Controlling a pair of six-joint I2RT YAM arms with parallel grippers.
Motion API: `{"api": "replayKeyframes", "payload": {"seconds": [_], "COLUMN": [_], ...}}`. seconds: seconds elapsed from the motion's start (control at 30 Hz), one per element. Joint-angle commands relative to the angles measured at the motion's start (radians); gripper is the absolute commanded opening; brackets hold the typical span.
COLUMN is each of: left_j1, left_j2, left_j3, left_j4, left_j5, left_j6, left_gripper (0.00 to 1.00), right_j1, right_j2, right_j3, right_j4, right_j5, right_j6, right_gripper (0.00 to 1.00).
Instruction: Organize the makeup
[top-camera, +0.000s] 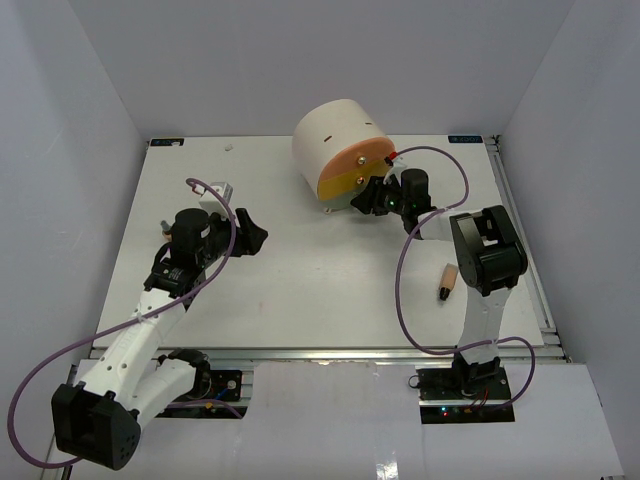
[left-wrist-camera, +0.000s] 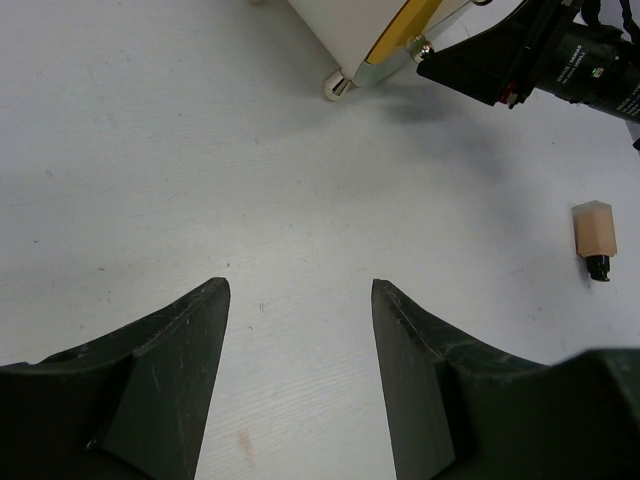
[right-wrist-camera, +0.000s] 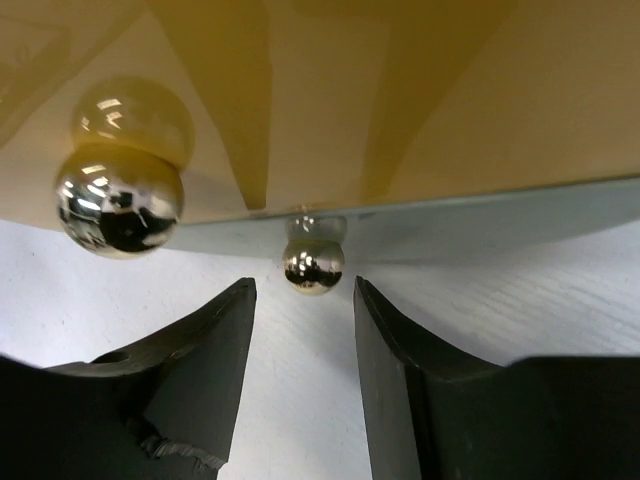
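Note:
A tan tube with a black cap lies on the table at the right; it also shows in the left wrist view. Another small makeup item shows at the far left, behind the left arm. My right gripper is open at the front of the cream drum, its fingertips either side of a small shiny knob on the grey bottom drawer, just short of it. A bigger knob sits on the yellow drawer above. My left gripper is open and empty over bare table at the left.
The drum stands at the back centre on small feet. A small grey-white object lies behind the left gripper. Purple cables loop around both arms. The table's right edge has a metal rail.

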Motion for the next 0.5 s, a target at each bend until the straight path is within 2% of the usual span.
{"api": "replayKeyframes", "payload": {"seconds": [0.0, 0.37, 0.47], "left_j1": [0.010, 0.017, 0.017], "left_j2": [0.002, 0.008, 0.004], "left_j3": [-0.012, -0.013, -0.012], "left_j4": [0.025, 0.027, 0.025], "left_j5": [0.021, 0.023, 0.024], "left_j6": [0.010, 0.010, 0.010], "left_gripper": [0.70, 0.70, 0.70], "right_j1": [-0.007, -0.020, -0.033], "right_j2": [0.013, 0.007, -0.034], "right_j3": [0.028, -0.014, -0.056], "right_j4": [0.147, 0.183, 0.183], "right_j5": [-0.002, -0.002, -0.010], "right_j6": [0.065, 0.066, 0.057], "right_gripper": [0.48, 0.24, 0.21]}}
